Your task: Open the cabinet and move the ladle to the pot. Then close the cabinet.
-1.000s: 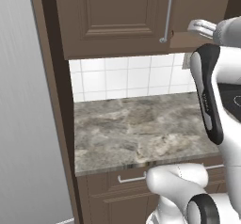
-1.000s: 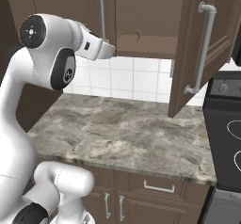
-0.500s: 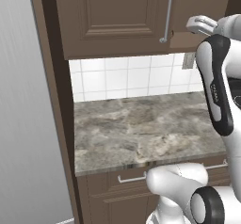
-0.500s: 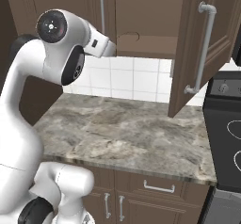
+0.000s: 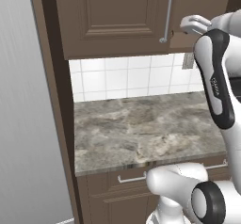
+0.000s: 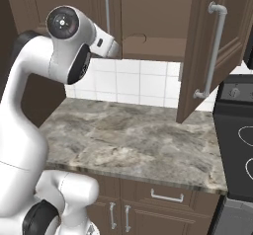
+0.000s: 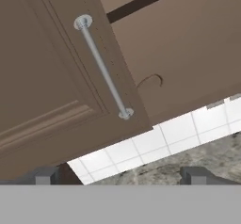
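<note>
The cabinet [image 6: 148, 12] hangs above the counter. Its left door [image 5: 113, 16] is shut, with a long silver handle [image 7: 103, 68]. Its right door [image 6: 217, 46] is swung wide open. On the cabinet floor lies a faint rounded brown outline [image 7: 150, 81]; it looks like the ladle's bowl, but I cannot be sure. My gripper [image 7: 121, 176] is open and empty, held just below and in front of the shut door's lower corner, looking up into the opening. The hand [image 5: 193, 24] is level with the cabinet's bottom edge. The pot is out of view.
A grey marbled counter [image 6: 138, 140] lies under the cabinet, with a white tiled wall [image 5: 122, 79] behind it. A black stove [image 6: 237, 130] adjoins the counter on the right. A tall dark panel [image 5: 52, 100] bounds it on the left. The open door juts out over the counter's right end.
The arm has lifted and its upper joints have shifted a little to the right, bringing the hand slightly higher toward the cabinet. The doors have not moved and the gripper stays open.
</note>
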Robot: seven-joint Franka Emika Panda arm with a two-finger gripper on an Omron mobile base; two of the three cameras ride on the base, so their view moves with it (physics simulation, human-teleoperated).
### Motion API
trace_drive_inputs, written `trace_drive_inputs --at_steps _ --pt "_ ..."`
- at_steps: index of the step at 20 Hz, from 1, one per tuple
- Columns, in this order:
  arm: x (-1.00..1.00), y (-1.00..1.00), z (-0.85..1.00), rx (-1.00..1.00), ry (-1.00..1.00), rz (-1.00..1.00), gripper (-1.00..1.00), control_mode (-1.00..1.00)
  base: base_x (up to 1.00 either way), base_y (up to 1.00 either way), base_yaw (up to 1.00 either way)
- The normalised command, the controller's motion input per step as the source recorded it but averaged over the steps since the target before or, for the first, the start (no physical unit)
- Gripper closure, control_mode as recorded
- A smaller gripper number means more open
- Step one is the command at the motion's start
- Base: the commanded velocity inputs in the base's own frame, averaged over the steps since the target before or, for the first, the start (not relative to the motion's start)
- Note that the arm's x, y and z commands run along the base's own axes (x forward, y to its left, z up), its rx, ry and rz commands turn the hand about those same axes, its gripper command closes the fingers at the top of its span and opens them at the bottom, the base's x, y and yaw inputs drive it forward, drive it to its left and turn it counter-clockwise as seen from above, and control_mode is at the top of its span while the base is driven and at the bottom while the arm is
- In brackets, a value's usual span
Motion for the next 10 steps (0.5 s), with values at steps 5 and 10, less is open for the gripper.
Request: trace_drive_inputs --at_steps 5,10 --pt "0.29 0.37 0.00 0.00 0.09 0.06 -1.00 -1.00 0.00 0.00 0.00" --pt "0.38 0.10 0.00 0.00 0.01 0.01 -1.00 -1.00 0.00 0.00 0.00"
